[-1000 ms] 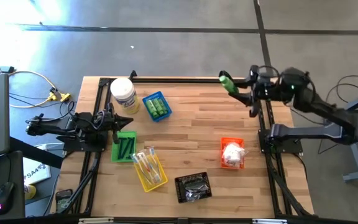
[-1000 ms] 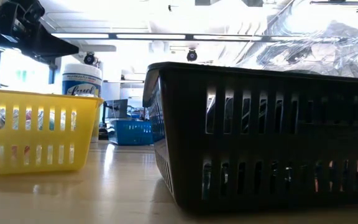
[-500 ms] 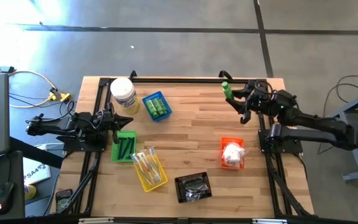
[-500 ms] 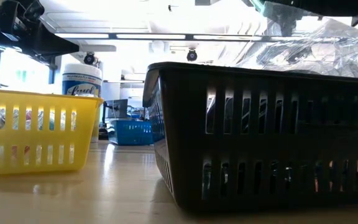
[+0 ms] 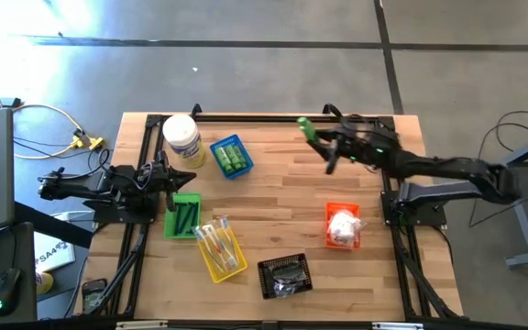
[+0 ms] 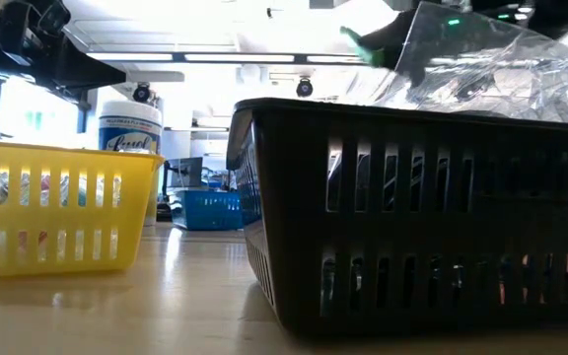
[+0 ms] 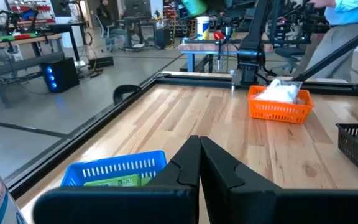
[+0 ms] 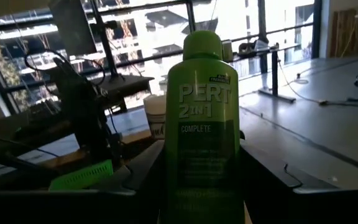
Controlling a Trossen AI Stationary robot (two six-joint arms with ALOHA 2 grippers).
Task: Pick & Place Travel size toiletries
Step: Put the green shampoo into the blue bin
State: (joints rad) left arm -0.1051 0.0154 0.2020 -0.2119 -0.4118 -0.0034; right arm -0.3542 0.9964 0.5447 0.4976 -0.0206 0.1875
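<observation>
Overhead, table [image 5: 282, 197]: pale wood planks, filling the centre of the frame.
Right gripper [image 5: 324, 147]: upper centre-right, above the table's far edge, fingers clamped on a green bottle [image 5: 308, 127].
Left gripper [image 5: 189, 178]: left of centre, fingers closed on nothing, between the blue basket [image 5: 231, 157] and green basket [image 5: 183, 216].
White jar [image 5: 181, 139]: upper left of table.
Orange basket [image 5: 342, 225]: right of centre, holding a white packet [image 5: 343, 223].
Green bottle, right wrist view [image 8: 202, 124]: upright, lettered "PERT 2in1".

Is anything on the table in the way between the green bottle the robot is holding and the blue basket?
Nothing visible. The right gripper holds the green bottle above the table's far edge, and only bare wood lies between it and the blue basket, which already holds green bottles.
</observation>
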